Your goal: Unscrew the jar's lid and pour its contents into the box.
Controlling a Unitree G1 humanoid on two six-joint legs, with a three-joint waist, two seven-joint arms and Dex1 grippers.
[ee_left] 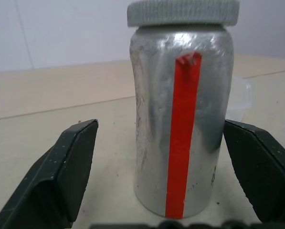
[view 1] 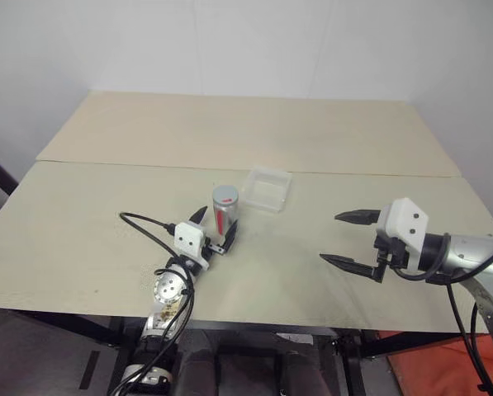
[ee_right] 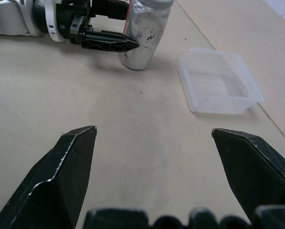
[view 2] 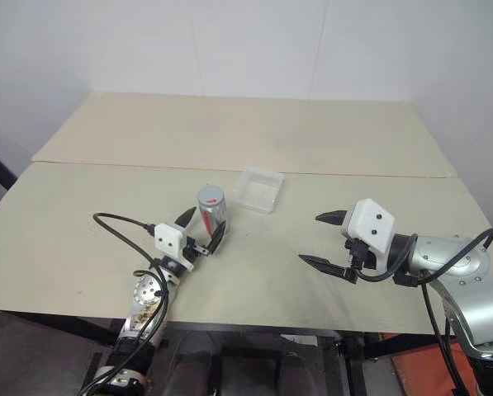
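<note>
While the jar [view 1: 225,209] stood upright on the tabletop [view 1: 81,239] with the lid [ee_left: 183,12] screwed on, the left pincer [view 1: 214,230] had its two black fingers spread wide to either side of the body, one finger [ee_left: 56,176] well off the metal and the other close beside it. It held nothing yet. The box [view 1: 267,187] sat just beyond the jar, near it but not touching, and looked empty. The right pincer [view 1: 351,240] hung well apart over bare tabletop, also fully open and empty.

The step in hand appeared to be securing the jar. To do it well, the left pincer should probably close low and square on the body, beneath the ribbed lid, so the cap stayed free for the other pincer. Centring mattered: an uneven squeeze on the smooth round wall could nudge the jar toward the box or tip it.
</note>
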